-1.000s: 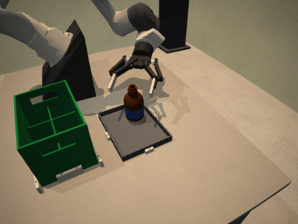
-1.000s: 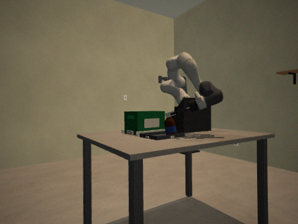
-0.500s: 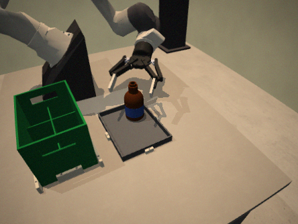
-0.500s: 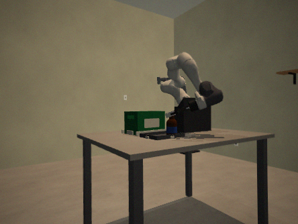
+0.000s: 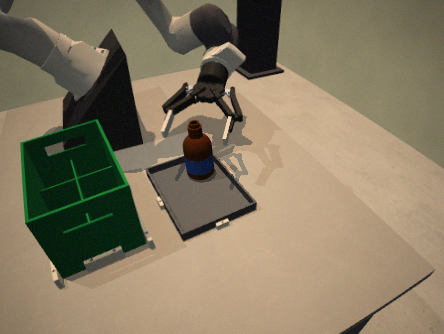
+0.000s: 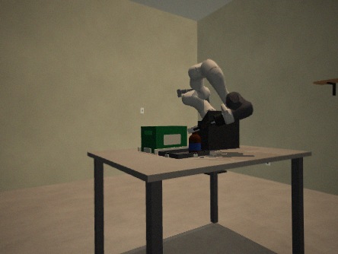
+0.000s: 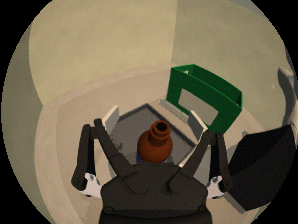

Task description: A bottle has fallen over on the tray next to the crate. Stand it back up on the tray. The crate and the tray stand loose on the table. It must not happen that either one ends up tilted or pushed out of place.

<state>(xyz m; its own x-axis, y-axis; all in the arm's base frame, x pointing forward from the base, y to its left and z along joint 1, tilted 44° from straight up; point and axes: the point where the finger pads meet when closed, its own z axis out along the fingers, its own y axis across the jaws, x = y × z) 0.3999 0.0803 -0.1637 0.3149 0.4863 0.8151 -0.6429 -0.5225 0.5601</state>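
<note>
Keeping my pincer (image 5: 196, 129) (image 6: 193, 129) (image 7: 154, 114) apart, I judge the bottle (image 5: 198, 155) (image 6: 195, 142) (image 7: 154, 145) smooth, stiff; above the tray (image 5: 220, 226) (image 6: 176, 156) (image 7: 147, 106), its body suits gripping.

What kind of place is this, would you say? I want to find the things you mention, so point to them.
Probably a robot work cell or test room: a robot arm's gripper (image 5: 196, 129) (image 7: 154, 114) hangs over a table (image 5: 300, 240) (image 6: 190, 165), with a green crate (image 5: 102, 220) (image 6: 149, 138) (image 7: 231, 111) and a shallow tray (image 5: 185, 202) set out beside each other, and plain walls (image 6: 95, 76) around.
</note>
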